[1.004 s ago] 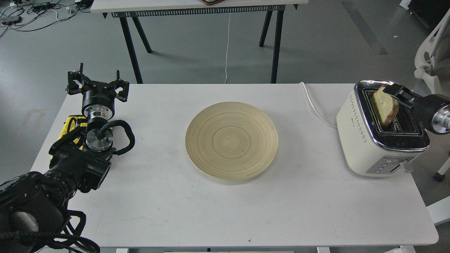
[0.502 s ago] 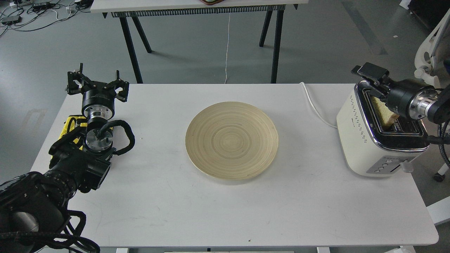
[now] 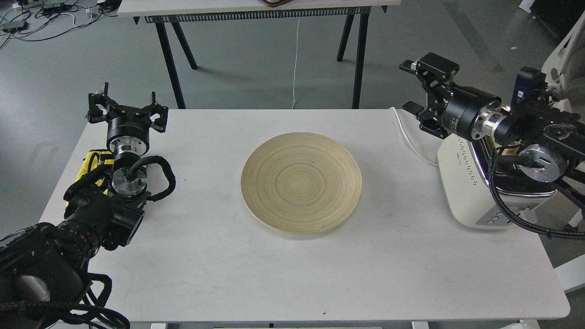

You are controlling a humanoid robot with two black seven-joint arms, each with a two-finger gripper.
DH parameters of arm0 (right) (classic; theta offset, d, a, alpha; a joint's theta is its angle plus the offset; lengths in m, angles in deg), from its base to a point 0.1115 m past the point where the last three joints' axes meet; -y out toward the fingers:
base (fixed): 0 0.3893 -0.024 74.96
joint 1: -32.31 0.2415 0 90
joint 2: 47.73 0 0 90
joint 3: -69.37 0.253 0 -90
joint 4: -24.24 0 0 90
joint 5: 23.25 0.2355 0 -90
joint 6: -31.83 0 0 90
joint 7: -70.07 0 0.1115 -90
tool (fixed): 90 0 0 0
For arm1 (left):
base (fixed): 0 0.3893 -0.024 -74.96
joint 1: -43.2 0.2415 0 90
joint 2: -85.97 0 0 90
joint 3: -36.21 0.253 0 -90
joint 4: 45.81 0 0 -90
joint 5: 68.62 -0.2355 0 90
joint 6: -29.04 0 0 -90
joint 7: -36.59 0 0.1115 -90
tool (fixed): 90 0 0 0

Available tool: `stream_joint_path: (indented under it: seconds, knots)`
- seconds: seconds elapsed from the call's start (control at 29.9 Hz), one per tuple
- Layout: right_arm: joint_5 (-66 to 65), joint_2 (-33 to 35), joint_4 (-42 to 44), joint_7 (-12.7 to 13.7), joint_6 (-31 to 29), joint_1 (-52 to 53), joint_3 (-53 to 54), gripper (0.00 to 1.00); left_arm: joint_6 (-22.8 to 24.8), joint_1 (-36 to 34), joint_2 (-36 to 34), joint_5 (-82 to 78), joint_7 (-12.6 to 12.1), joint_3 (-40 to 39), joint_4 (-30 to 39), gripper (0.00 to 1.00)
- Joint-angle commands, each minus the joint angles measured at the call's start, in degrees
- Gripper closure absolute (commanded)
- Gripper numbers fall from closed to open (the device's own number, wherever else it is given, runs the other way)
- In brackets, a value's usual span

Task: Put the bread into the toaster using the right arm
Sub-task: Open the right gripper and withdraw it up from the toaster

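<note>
Bread: you can barely see it now. A small tan patch behind the right arm's wrist may be its top edge, but the arm hides the slots, so I can't say how deep it sits. A second ago it stood tilted in the toaster's slot, pinched by the fingers; half a second ago it was lower in the slot with the fingers lifting off.
Toaster: the toaster stands at the table's right edge, its chrome top largely covered by the arm; only the cream side and front corner show clearly.
Right gripper: the right gripper has pulled up and left, clear of the toaster, with its fingers spread apart and nothing between them.
Meaning for you: the release looks done and the slice appears delivered; judge the placement finished only once the arm clears the slots.
Plate: the round wooden plate at the table's centre is bare.
Left gripper: the left gripper rests at the far left of the table, fingers splayed apart and holding nothing, unchanged across the frames.
Table: the white table carries all of this.
</note>
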Motion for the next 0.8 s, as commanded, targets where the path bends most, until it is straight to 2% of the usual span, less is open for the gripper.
stream_joint_path:
  seconds: [0.0, 0.03, 0.1, 0.23, 0.47, 0.6, 0.77]
  knots:
    - [6.80, -7.05, 8.03, -7.36, -4.54, -2.29, 1.13, 0.01, 0.00, 0.00, 0.00, 0.00, 0.00, 0.00, 0.00, 0.00]
    - [7.94, -9.15, 11.45, -8.77, -7.61, -2.90, 2.00, 0.01, 0.00, 0.00, 0.00, 0.00, 0.00, 0.00, 0.00, 0.00]
    - [9.61, -13.54, 18.30, -9.83, -13.76, -3.70, 4.28, 0.01, 0.00, 0.00, 0.00, 0.00, 0.00, 0.00, 0.00, 0.00]
    - [10.85, -20.67, 30.35, -9.66, -22.63, -5.28, 10.61, 0.01, 0.00, 0.00, 0.00, 0.00, 0.00, 0.00, 0.00, 0.00]
    - [10.94, -28.15, 42.06, -9.48, -22.63, -5.46, 12.73, 0.01, 0.00, 0.00, 0.00, 0.00, 0.00, 0.00, 0.00, 0.00]
    - [10.94, -31.14, 44.97, -9.66, -22.63, -5.46, 13.26, 0.01, 0.00, 0.00, 0.00, 0.00, 0.00, 0.00, 0.00, 0.00]
    - [10.94, -31.59, 45.06, -9.84, -22.63, -5.37, 13.44, 0.01, 0.00, 0.00, 0.00, 0.00, 0.00, 0.00, 0.00, 0.00]
